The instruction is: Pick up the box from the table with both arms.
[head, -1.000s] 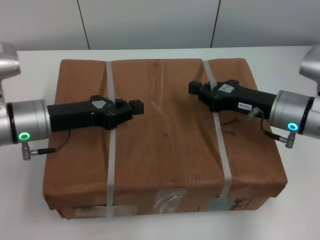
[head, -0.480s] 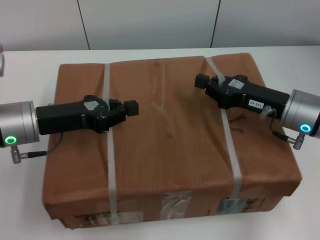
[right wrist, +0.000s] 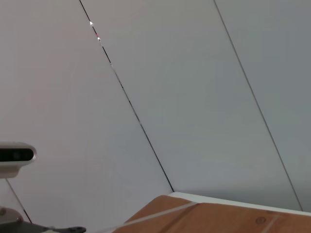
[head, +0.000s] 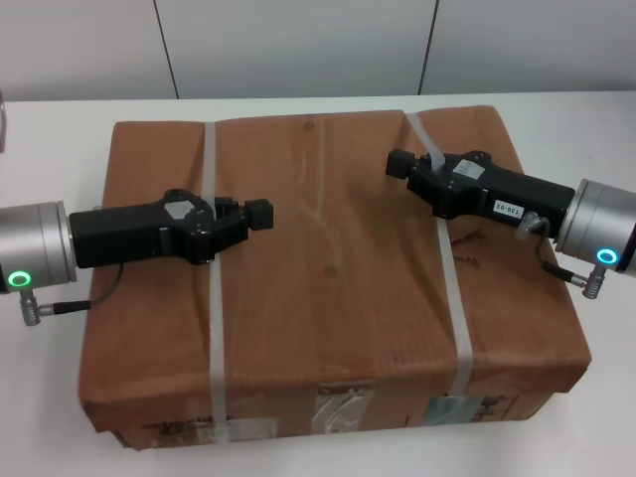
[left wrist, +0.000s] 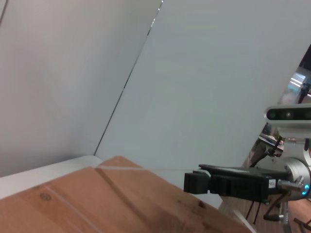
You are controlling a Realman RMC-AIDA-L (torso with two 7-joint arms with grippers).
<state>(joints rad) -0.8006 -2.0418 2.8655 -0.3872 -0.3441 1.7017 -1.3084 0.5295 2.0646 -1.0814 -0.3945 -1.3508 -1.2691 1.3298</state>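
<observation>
The brown cardboard box with two pale grey straps fills the middle of the head view, over the white table. My left gripper lies across the left strap and is shut on it. My right gripper lies across the right strap and is shut on it. Tape patches and labels show on the near side. The left wrist view shows the box top and the right gripper beyond it. The right wrist view shows a box corner.
A grey panelled wall stands behind the table. White tabletop shows to the left and right of the box. The table's far edge shows in the right wrist view.
The box has come closer to the head camera and looks larger, with its near edge lower in view. Both wrists have shifted outward and stay on the straps.
</observation>
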